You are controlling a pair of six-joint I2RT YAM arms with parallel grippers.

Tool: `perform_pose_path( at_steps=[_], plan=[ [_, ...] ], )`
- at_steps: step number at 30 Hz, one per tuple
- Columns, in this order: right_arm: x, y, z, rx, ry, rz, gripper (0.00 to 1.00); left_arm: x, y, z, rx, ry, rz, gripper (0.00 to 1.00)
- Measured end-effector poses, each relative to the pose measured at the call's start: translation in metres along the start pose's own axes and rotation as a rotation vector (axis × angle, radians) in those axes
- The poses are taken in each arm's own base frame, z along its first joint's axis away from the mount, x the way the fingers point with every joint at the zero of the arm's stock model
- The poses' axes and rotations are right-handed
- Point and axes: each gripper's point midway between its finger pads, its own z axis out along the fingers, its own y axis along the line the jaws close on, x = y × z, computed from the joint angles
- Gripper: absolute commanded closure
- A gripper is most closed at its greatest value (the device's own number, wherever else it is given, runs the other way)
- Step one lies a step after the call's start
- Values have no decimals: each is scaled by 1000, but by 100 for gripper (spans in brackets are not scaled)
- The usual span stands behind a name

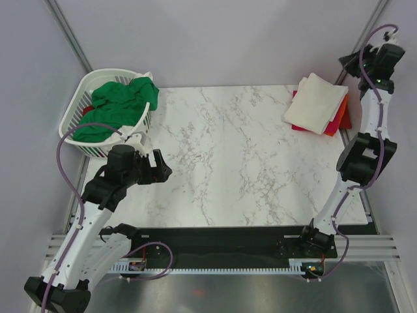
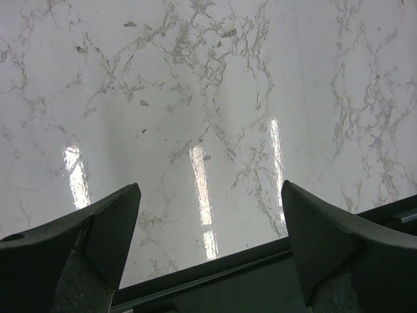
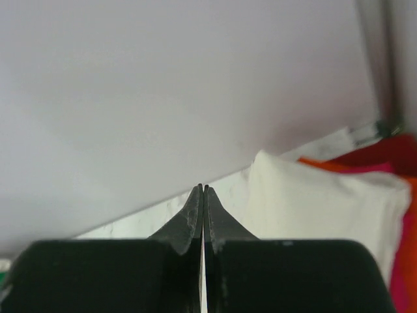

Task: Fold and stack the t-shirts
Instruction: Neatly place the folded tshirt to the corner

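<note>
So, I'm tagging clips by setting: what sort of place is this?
Probably a robot lab cell: plain grey wall panels, a marble-look table, and two arms mounted on a metal frame.

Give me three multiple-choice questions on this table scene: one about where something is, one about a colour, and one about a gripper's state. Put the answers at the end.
1. Where is the bright green cloth t-shirt?
A. In the white slotted plastic laundry basket
B. Spread flat mid-table
C. In the left arm's grip

2. Which folded shirt lies topmost at the far right of the marble table?
A. Orange
B. The cream-white t-shirt
C. Crimson-pink

3. How is the right gripper?
A. Wide open
B. Shut, holding nothing
C. Shut on a shirt

Answers:
1. A, the green cloth is heaped inside the basket.
2. B, the cream-white cloth covers the coloured layers beneath it.
3. B, the right wrist view shows its fingers pressed together with nothing between them.
</note>
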Motion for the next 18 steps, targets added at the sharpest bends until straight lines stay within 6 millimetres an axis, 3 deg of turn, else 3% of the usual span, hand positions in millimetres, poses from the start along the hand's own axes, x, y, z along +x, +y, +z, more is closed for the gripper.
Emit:
perform_pose_path(
  at_steps=[2,6,8,11,15,18],
  plan=[
    [59,-22,27,-45,134,103,100,0,0,0,0,0,0,4],
    [175,-75,54,-7,381,286,100,0,0,0,0,-1,0,4],
    [207,-91,57,14,449,343,100,0,0,0,0,0,0,4],
    [219,-105,56,28,473,383,100,0,0,0,0,0,0,4],
    [197,-128,56,48,402,362,100,0,0,1,-1,3,0,4],
    [194,-149,53,24,357,348,100,1,1,2,-4,9,-1,4]
  ],
)
